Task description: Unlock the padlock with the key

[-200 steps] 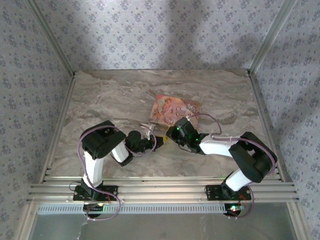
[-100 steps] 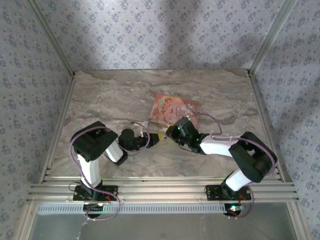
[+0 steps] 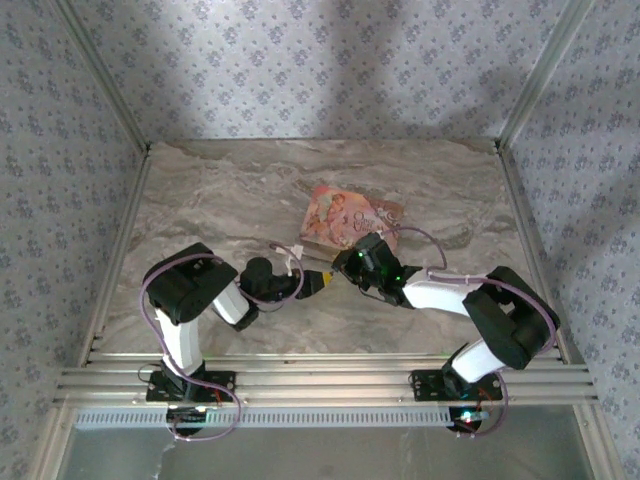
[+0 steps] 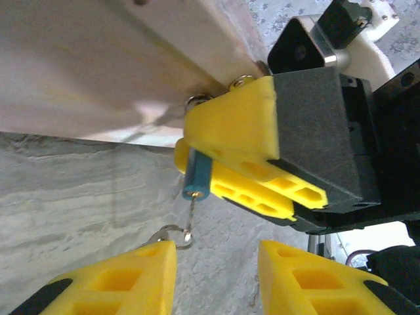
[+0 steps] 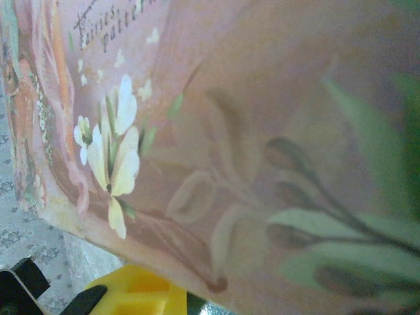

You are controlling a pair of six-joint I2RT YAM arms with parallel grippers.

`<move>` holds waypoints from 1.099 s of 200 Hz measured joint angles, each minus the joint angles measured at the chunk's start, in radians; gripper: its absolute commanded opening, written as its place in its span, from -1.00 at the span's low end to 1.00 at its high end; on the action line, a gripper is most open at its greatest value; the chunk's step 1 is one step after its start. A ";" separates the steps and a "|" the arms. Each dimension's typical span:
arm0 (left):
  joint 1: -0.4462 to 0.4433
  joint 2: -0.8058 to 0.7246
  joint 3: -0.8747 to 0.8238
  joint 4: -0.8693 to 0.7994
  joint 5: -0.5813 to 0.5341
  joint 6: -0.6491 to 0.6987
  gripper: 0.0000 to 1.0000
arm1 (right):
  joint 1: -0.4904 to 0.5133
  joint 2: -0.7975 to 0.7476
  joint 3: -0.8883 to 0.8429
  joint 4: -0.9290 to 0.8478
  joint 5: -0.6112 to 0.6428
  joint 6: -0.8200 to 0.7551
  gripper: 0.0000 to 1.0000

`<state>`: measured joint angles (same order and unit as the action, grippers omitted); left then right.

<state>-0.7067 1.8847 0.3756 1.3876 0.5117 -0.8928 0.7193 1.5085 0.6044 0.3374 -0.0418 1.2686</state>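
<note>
- My left fingers (image 4: pixel 131 279) stand apart, released, with nothing between them.
- Seen from above, the left arm lies low over the bench (image 3: pixel 200 200), its tips pointing right toward the box (image 3: pixel 348 220).
- My right fingers (image 4: pixel 239 134) are clenched on the padlock (image 4: pixel 197 172). It sits at their very tips, roughly upright, just below the box's near edge.
- The padlock is small, dark blue-green, and clear of the bench.
- Metal latch fittings show at the box edge, just beside the upper right finger. I cannot tell whether the padlock is hooked through them.
- The key (image 4: pixel 190 211) shows as a thin shaft projecting from the padlock's lower end. Its ring hangs just beside the tip of one left finger, and I cannot tell whether the two touch.
- From above, the two sets of fingers meet almost tip to tip near the box's near left corner.
- The box rests on the bench right of centre, turned at an angle.
- In the right wrist view the box's pink floral face is very close and blurred, with a yellow finger at the lower edge.
</note>
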 measured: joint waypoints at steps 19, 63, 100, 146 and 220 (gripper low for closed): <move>-0.002 0.001 0.013 0.000 -0.003 0.000 -0.27 | 0.000 -0.002 0.000 -0.002 -0.002 0.002 -1.00; -0.002 0.034 0.032 0.000 -0.021 0.000 -0.27 | 0.000 -0.004 0.000 -0.005 -0.003 0.004 -1.00; -0.003 0.063 0.039 0.000 -0.029 -0.001 -0.30 | 0.000 -0.005 0.000 -0.006 -0.003 0.007 -1.00; -0.009 0.070 0.066 0.000 -0.029 -0.016 -0.61 | 0.000 -0.005 0.000 -0.007 -0.003 0.007 -1.00; -0.017 0.083 0.072 0.000 -0.029 -0.018 -0.58 | 0.000 -0.010 0.000 -0.016 -0.003 0.007 -1.00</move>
<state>-0.7235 1.9675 0.4473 1.3876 0.4824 -0.9108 0.7193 1.4990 0.6048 0.3218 -0.0452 1.2758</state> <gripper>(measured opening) 0.227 0.167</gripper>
